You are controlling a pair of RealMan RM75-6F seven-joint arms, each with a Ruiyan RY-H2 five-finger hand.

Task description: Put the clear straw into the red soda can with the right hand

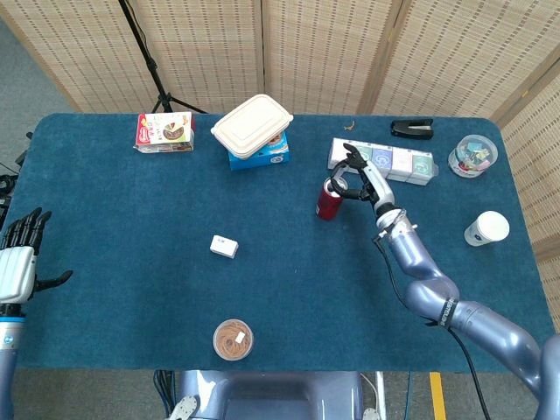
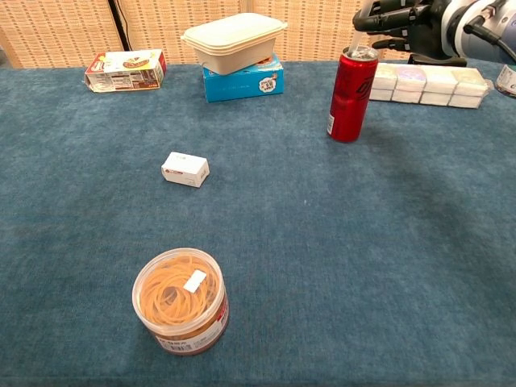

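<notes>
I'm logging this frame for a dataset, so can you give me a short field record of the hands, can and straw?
right hand: just above the can top, holding the straw
clear straw: faint, lower end at the can's opening; depth inside cannot be told
red soda can: upright on the blue table
left hand: at the table's left edge, fingers apart, holding nothing
nearby: row of small packs behind the can

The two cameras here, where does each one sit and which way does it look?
Head view: high up, looking down on the whole table; shows the left hand and right hand.
Chest view: low at the near edge, looking across the table; only the right hand.
Both show the red soda can and rubber band tub.
</notes>
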